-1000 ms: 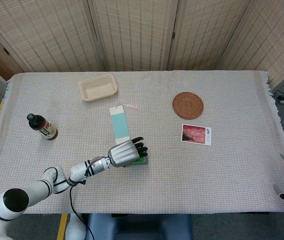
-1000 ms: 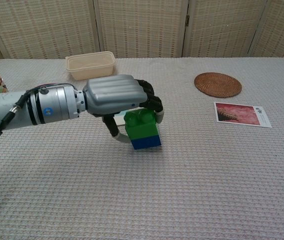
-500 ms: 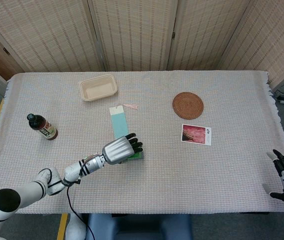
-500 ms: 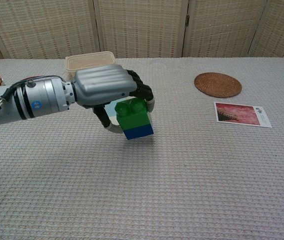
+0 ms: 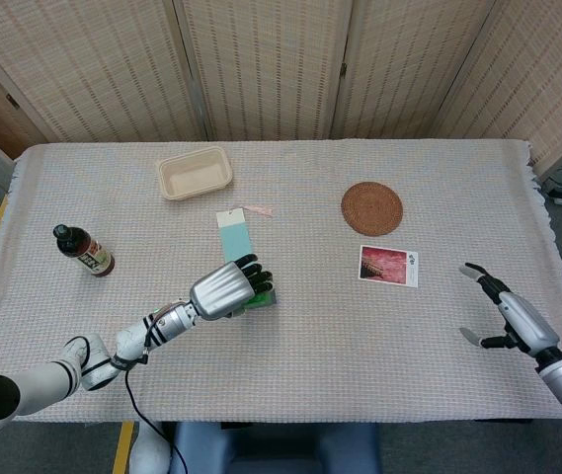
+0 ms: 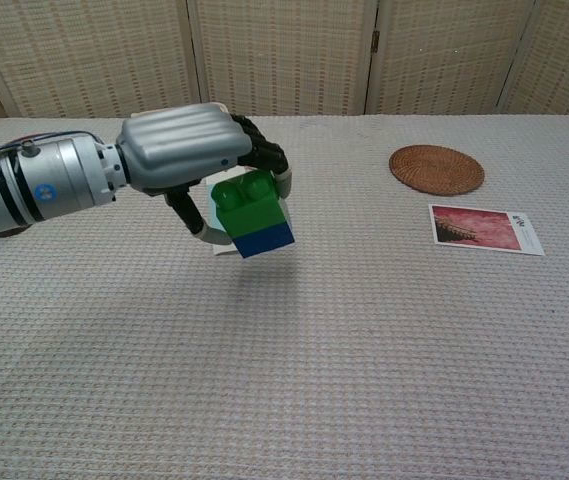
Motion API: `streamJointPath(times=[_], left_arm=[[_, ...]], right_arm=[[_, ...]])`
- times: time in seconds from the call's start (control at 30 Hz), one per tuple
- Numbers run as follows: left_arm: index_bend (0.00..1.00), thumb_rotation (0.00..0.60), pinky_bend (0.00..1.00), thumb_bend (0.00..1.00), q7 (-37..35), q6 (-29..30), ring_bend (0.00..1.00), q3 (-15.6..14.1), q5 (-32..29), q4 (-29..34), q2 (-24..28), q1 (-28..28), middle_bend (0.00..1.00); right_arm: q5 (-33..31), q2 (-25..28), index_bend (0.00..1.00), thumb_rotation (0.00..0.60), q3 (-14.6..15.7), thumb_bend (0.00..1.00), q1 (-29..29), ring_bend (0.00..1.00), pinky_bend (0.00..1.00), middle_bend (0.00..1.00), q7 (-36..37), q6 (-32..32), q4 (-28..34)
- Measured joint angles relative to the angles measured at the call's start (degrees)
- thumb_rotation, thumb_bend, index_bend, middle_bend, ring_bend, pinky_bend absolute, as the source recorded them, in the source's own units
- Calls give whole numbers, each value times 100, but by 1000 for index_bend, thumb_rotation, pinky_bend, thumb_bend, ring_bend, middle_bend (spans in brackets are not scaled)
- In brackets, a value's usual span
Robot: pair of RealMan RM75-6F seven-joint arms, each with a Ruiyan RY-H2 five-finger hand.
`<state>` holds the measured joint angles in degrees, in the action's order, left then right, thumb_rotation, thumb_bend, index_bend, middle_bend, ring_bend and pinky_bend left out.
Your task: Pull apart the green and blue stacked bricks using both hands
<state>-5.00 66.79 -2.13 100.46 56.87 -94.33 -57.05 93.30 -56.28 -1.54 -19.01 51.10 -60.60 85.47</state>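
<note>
Two bricks, one stack: my left hand [image 6: 189, 150] grasps the green brick [image 6: 247, 201] from above and behind, fingers curled around it, with the blue brick [image 6: 265, 240] clipped to its underside. The stack tilts a little and hangs clear of the bench [image 6: 364, 360]; a faint shadow lies on the cloth beneath it. In the head view the same hand [image 5: 226, 287] covers nearly all of the stack, just below the pale blue card [image 5: 235, 241].

My right hand [image 5: 511, 314] is well apart, out near the right edge of the bench, holding nothing, with fingers spread. The chest view does not show it at all.

I judge this to be the lift-and-present step: the stack is secured on one side only, and the pull itself is not yet begun. The next move calls for bringing my right hand across, past the photo card [image 5: 389, 266], to the stack, and closing it on the blue brick alone. Only its lower faces stand free of my left fingers, so that grip needs to come from below or from the side. Then both hands must pull in opposite directions along the stud line, perhaps with a slight twist.
</note>
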Motion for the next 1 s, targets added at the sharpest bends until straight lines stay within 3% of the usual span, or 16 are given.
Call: streamJointPath(times=[0.2, 0.43, 0.63, 1.0], left_arm=[[830, 600, 268, 241, -160, 228, 441, 52, 11, 18, 33, 82, 817], [831, 600, 265, 241, -394, 266, 442, 170, -21, 28, 60, 59, 817], [833, 600, 265, 240, -639, 301, 443, 303, -121, -9, 79, 44, 820], [833, 600, 265, 241, -1082, 332, 443, 352, -197, -365, 56, 69, 820]], right_arm=[[332, -421, 0, 600, 30, 374, -858, 0, 0, 0, 1972, 520, -714], [798, -1418, 0, 600, 233, 374, -1913, 0, 0, 0, 3841, 872, -1815], [1164, -2339, 0, 600, 509, 373, -2597, 16, 0, 0, 4685, 838, -2758], [1097, -3614, 0, 600, 645, 373, -3023, 33, 0, 9, 5724, 394, -4282]])
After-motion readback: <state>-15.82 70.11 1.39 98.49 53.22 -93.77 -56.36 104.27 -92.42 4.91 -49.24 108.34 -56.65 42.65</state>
